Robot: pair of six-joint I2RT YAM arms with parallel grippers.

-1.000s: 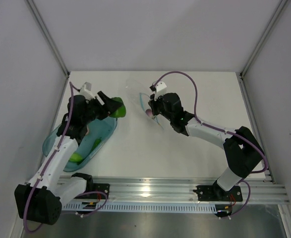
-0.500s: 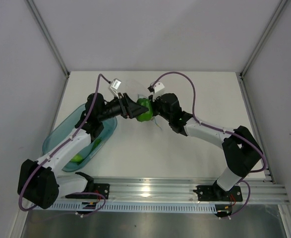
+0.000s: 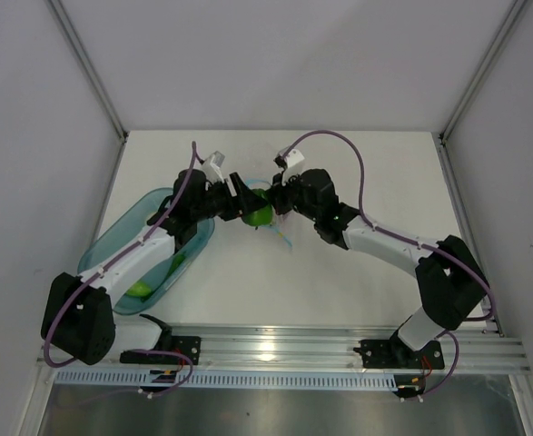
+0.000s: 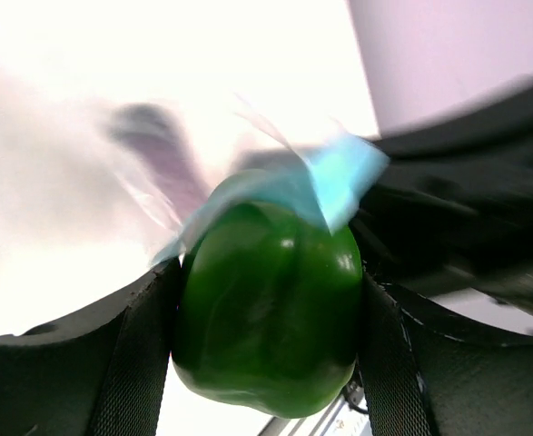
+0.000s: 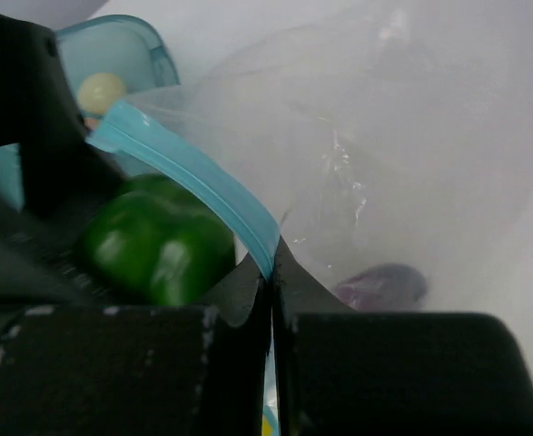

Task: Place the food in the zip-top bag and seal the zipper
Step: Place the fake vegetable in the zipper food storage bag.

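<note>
My left gripper (image 3: pixel 248 202) is shut on a green toy pepper (image 4: pixel 268 304), held at the mouth of the clear zip-top bag (image 5: pixel 402 163). The pepper also shows in the top view (image 3: pixel 258 213) and in the right wrist view (image 5: pixel 157 241). My right gripper (image 5: pixel 272 263) is shut on the bag's teal-blue zipper strip (image 5: pixel 189 177) and holds the mouth up. The strip lies across the top of the pepper in the left wrist view (image 4: pixel 325 182). A purple food piece (image 5: pixel 381 285) lies inside the bag. More green food (image 3: pixel 142 289) lies in the blue tray.
The translucent blue oval tray (image 3: pixel 103 250) sits at the left under my left arm; a pale round piece (image 5: pixel 97 92) shows in it. White walls and metal posts enclose the table on three sides. A metal rail (image 3: pixel 339 345) runs along the near edge.
My left gripper carried the green pepper from above the tray rightwards to the bag's mouth. My right gripper kept its hold on the zipper strip and shifted slightly.
</note>
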